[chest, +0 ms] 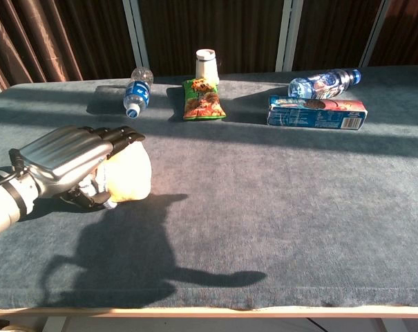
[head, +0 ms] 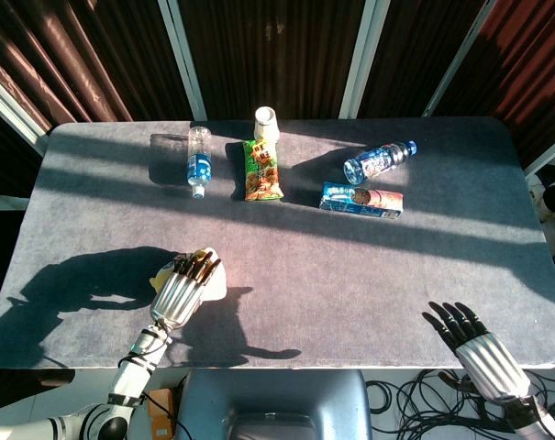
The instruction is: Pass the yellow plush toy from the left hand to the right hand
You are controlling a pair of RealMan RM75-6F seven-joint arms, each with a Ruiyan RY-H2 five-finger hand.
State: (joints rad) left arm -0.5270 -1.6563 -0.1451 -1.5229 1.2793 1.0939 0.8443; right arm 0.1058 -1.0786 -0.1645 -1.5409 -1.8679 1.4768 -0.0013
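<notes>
Lab-like robot test setup: grey felt-covered table (head: pixel 460 238), loose floor cables (head: pixel 415 399), dark curtains (head: pixel 94 55) behind.

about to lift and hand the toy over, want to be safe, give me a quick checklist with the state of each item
1. Left hand wrapped over the plush toy: ok.
2. Grip firm enough to lift: cannot tell, the underside is hidden.
3. Toy off the table: not ok, it looks to be resting on it.
4. Right hand open, fingers apart, holding nothing: ok.
5. Table between the two hands free of objects: ok.
6. Bottles, snack bag and box well away at the far side: ok.
</notes>
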